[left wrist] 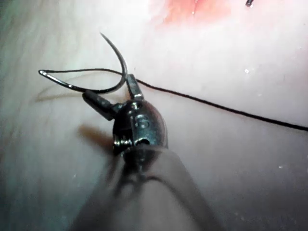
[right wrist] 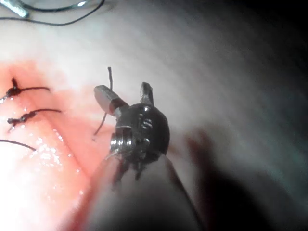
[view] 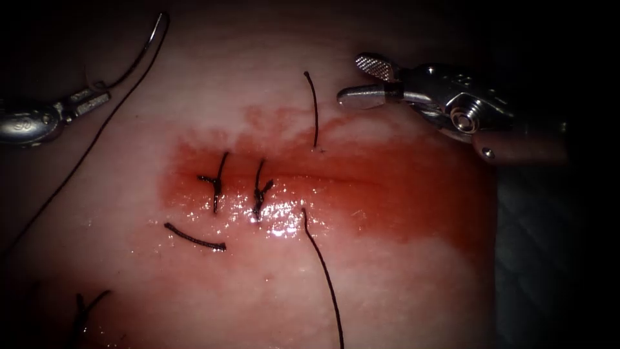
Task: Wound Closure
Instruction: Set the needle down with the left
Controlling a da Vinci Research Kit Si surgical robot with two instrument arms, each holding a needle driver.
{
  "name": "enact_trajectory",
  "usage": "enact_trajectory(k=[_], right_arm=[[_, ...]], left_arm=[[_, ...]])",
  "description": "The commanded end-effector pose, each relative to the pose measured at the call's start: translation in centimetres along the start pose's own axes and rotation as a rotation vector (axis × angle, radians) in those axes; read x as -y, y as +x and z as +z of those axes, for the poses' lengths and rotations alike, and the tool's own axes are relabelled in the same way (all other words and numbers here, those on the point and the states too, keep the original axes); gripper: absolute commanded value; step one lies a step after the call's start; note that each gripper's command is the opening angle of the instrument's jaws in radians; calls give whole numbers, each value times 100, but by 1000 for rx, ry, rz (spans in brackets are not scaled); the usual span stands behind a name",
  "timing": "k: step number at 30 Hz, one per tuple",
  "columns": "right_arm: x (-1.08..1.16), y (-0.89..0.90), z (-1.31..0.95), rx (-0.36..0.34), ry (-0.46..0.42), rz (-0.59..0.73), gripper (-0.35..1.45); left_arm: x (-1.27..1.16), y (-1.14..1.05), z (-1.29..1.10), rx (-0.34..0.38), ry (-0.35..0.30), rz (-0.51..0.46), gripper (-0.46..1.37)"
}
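The left tool point(view: 87, 100) has its jaws parted at the curved needle point(view: 145, 45), not gripping it, well left of the cut point(view: 336, 181), while the right tool point(view: 361, 81) hangs with jaws parted and empty beside an upright thread end point(view: 314, 110). Outward from the left jaws the thread point(view: 77, 161) trails off across the tissue — limp and fine, likely to slip, whereas the stiff, slick needle looks best gripped flat on its body, away from the point. Two knotted stitches point(view: 239, 187) cross the cut; whether the upright end and the long strand point(view: 323, 271) below form one stitch is hard to tell.
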Motion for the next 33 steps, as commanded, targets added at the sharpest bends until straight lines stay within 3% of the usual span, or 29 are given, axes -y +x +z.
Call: enact_trajectory(k=[1,2,6,22,26,30,33], right_arm=[[0,-1,1,0,8,-1,136],[0,-1,0,0,8,-1,136],[0,-2,0,0,8,-2,135],[1,-5,1,-2,7,-4,135],[1,-5,0,-1,10,-4,135],[1,-5,0,0,13,-3,134],[1,-5,0,0,13,-3,134]], left_arm=[[0,0,-1,-9,28,-6,99],[3,2,-3,-9,70,-12,115],[8,9,-9,-14,140,-23,132],[37,20,-49,9,129,-19,128],[25,33,-48,-9,67,-18,121],[-3,49,-44,-59,-103,-16,115],[-20,58,-43,-82,-196,-21,111]])
